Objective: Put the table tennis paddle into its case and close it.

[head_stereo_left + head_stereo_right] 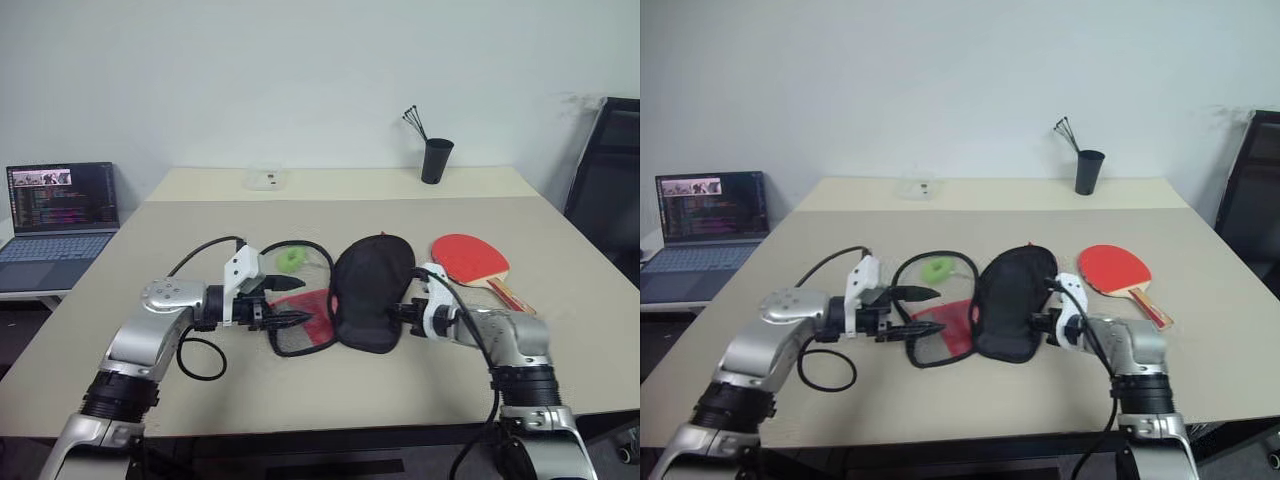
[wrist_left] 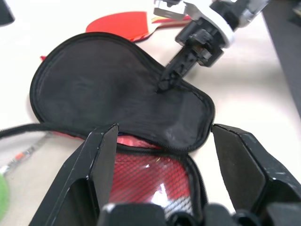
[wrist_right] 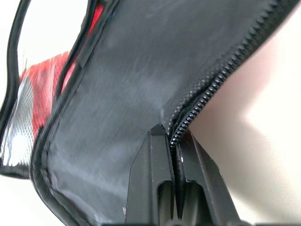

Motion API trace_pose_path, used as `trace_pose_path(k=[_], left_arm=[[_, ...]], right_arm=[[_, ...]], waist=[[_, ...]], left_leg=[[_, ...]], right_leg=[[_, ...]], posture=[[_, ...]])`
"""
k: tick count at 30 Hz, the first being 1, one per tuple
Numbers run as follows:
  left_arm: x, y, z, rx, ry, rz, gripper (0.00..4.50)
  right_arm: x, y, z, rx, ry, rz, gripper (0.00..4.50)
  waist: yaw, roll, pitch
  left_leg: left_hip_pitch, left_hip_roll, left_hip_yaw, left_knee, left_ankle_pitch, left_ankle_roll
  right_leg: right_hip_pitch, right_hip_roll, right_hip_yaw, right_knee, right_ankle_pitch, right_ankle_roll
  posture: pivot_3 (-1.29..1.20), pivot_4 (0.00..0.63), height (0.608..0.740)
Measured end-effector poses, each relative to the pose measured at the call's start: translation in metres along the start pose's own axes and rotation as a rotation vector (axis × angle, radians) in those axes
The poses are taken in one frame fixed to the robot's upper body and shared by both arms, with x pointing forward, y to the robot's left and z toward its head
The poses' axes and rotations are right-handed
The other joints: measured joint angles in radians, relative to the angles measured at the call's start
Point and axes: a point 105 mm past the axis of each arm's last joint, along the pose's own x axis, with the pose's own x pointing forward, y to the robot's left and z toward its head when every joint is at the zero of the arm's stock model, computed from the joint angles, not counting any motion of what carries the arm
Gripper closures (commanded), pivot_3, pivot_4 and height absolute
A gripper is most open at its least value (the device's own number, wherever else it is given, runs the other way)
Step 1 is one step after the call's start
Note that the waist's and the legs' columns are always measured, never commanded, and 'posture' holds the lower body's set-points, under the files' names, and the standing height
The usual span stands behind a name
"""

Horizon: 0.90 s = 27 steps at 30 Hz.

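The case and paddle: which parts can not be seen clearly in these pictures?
- Inside of the case: head views, the left pincer hides part of it.
- Paddle handle end: left wrist view, cut by the top edge and the right pincer.
- Zip pull: too small to find.

Black fabric zip case [image 1: 372,290] w/ red mesh side is unzipped, flap spread open, mid-table. Red-faced wooden-handled paddle [image 1: 475,260] is laid flat just beside it, outside.

Looking down and forward from the head over the table [image 1: 330,400], both eye views sharing the opened case [image 1: 372,290]. Wrist views looking very near at that case.
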Motion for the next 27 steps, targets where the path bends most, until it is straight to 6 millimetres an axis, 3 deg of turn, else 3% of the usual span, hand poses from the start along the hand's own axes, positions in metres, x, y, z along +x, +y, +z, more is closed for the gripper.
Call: trace_pose_path(k=[8, 15, 18, 23, 27], left_arm=[[0.014, -0.001, 0.000, 0.013, -0.006, -0.065, 1.08], [0.021, -0.001, 0.002, 0.030, -0.010, -0.090, 1.08], [0.021, -0.001, 0.002, 0.037, -0.013, -0.092, 1.08], [0.023, -0.002, 0.002, 0.038, -0.017, -0.092, 1.08], [0.023, -0.003, -0.001, 0.033, -0.012, -0.092, 1.08]], right_arm=[[-0.019, -0.021, 0.003, 0.020, -0.015, -0.060, 4.47], [-0.018, -0.023, 0.000, -0.005, 0.018, -0.053, 4.47], [-0.015, -0.026, 0.002, -0.013, 0.021, -0.060, 3.89], [-0.015, -0.036, 0.019, -0.085, -0.014, -0.107, 2.17], [-0.032, -0.056, 0.035, -0.176, -0.039, -0.166, 0.81]], waist=[[-0.001, 0.000, 0.000], [-0.001, 0.000, 0.000], [-0.001, 0.000, 0.000], [-0.001, 0.000, 0.000], [0.000, 0.000, 0.001]], left_leg=[[0.000, 0.000, 0.000, 0.000, 0.000, 0.000], [-0.001, 0.000, 0.000, 0.000, 0.000, 0.000], [-0.001, 0.000, 0.000, 0.000, 0.000, 0.000], [-0.001, 0.000, 0.000, 0.000, 0.000, 0.000], [-0.002, 0.000, 0.000, 0.000, 0.000, 0.000]], right_leg=[[0.000, 0.001, 0.000, 0.000, 0.000, 0.000], [0.000, 0.001, 0.000, -0.001, 0.000, 0.000], [0.000, 0.001, 0.000, -0.001, 0.000, 0.000], [-0.001, 0.001, 0.000, -0.001, 0.000, 0.000], [-0.001, 0.001, 0.000, -0.002, 0.000, 0.000]], posture=[[0.00, 0.150, 0.740], [0.00, 0.150, 0.740], [0.00, 0.150, 0.740], [0.00, 0.150, 0.740], [0.00, 0.150, 0.740]])
